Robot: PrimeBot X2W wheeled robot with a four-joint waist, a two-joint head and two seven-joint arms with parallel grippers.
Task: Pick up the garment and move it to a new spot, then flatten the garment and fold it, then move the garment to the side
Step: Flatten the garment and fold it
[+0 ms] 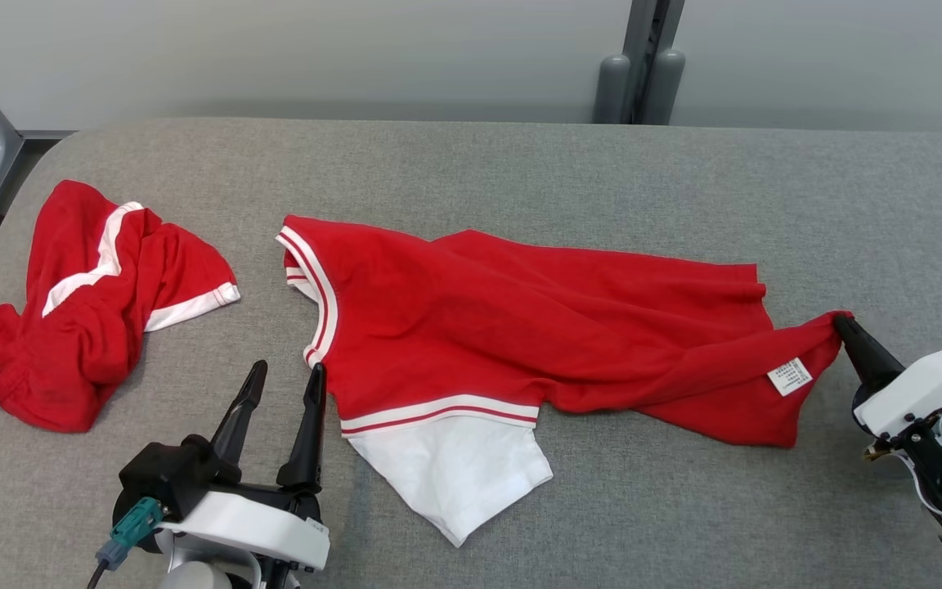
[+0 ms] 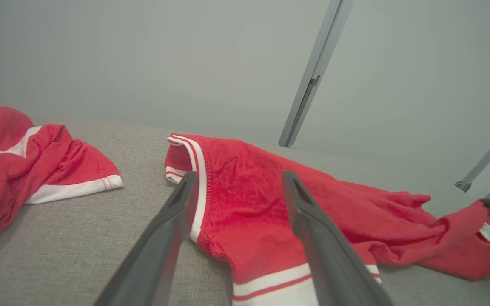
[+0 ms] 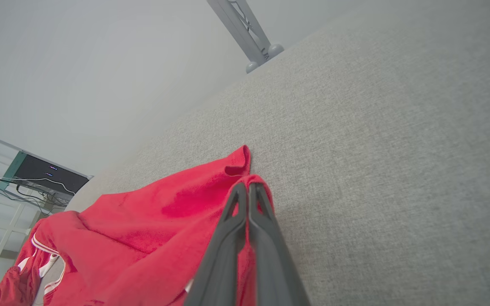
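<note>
Red shirt (image 1: pixel 520 327); R gripper (image 1: pixel 841 321) pinching corner

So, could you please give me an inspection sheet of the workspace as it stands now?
Surface: grey fabric-covered table, flat.
Job's things: red shirt with a white sleeve, spread out but wrinkled mid-table; the corner by its label is pulled toward the right.
Clutter: second red and white garment, crumpled at the table's left end, apart from the shirt.
Grippers: left gripper, jaws open, near the shirt's striped edge, holding nothing; right gripper, jaws shut on the shirt's corner.
Cables: teal-plugged cable at the left wrist.
Surroundings: pale wall; grey post behind the table.
</note>
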